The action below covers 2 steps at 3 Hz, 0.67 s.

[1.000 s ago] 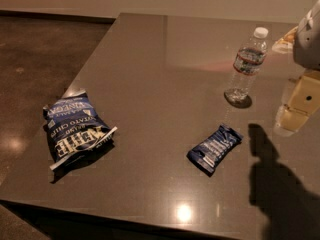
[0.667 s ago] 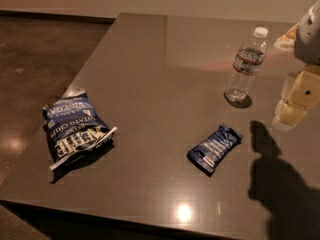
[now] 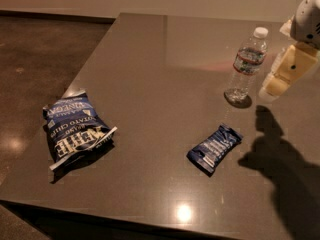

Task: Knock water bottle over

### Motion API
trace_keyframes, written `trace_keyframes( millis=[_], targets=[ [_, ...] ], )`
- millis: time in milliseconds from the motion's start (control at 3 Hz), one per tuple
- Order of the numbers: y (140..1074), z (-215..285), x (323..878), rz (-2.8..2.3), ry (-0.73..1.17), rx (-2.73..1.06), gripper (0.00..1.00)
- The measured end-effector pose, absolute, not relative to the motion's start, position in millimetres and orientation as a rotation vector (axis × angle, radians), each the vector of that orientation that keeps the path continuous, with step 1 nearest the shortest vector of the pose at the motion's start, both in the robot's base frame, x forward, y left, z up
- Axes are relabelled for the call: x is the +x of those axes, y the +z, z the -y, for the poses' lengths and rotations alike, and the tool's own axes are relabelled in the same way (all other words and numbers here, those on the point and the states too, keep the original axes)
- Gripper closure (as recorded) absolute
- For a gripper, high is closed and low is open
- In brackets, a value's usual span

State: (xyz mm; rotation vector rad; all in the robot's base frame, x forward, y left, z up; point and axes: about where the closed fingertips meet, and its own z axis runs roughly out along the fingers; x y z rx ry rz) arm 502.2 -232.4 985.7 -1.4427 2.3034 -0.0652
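The water bottle (image 3: 246, 65) stands upright at the right rear of the dark table (image 3: 155, 79). It is clear and ribbed, with a white cap and a red-and-white label band. My gripper (image 3: 274, 87) hangs at the right edge of the view, just right of the bottle and a small gap away from it, at about the height of the bottle's top. Its cream fingers point down and left. Its shadow falls on the table below it.
A small blue snack packet (image 3: 215, 148) lies in front of the bottle. A large blue chip bag (image 3: 75, 129) lies at the left front. The table's front and left edges drop to a dark floor (image 3: 35, 49).
The gripper has shifted slightly left, closer to the bottle. The bottle and packets have not moved.
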Motion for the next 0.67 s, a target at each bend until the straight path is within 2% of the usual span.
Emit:
trace_keyframes(
  millis=[667],
  targets=[
    [979, 238, 553, -2.293, 0.004, -1.238, 0.0]
  ],
)
